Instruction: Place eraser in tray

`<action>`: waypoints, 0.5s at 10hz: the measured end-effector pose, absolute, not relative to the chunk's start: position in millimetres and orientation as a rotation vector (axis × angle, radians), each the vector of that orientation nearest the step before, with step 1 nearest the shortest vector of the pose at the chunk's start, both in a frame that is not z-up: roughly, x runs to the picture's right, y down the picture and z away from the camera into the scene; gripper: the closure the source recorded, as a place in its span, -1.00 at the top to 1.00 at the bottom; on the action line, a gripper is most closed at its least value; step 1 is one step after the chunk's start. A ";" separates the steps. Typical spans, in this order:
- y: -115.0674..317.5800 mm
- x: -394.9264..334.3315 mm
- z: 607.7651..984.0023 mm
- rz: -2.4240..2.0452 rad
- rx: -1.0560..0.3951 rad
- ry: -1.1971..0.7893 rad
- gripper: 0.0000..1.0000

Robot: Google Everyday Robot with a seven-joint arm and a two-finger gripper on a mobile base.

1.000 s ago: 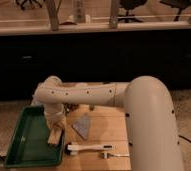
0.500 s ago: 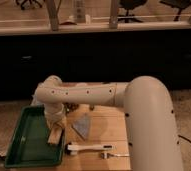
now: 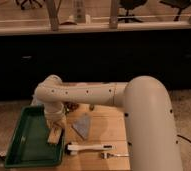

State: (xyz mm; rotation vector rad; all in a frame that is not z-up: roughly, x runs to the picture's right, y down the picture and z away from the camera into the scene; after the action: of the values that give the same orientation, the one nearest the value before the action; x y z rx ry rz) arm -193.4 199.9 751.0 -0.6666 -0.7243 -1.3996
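Wooden bench (image 3: pixel 109 131). Large shallow green plastic tray (image 3: pixel 30 139): set at the left edge. Gripper (image 3: pixel 55 123): poised over the tray's right rim; grip cannot be told. Small tan rectangular eraser (image 3: pixel 53 135): directly beneath, at that rim. Release is best made low and further inward.

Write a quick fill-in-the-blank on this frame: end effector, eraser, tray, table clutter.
1. The small tan rectangular eraser is directly ____ the end effector, at the rim of the large shallow green plastic tray.
2. The grey piece on the wooden table is ____ in shape.
3. The long white-handled tool lies ____ the tray, on the table.
Missing words: below; triangular; outside.
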 end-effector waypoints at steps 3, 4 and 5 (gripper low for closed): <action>197.8 -192.6 752.4 -1.396 -0.670 -0.725 -0.98; 197.3 -192.7 752.7 -1.395 -0.670 -0.725 -0.98; 196.2 -192.7 752.9 -1.393 -0.670 -0.725 -0.98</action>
State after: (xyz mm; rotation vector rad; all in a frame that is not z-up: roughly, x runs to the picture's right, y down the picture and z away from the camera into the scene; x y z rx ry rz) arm -192.7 196.2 752.9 -0.6705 -0.7248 -1.3934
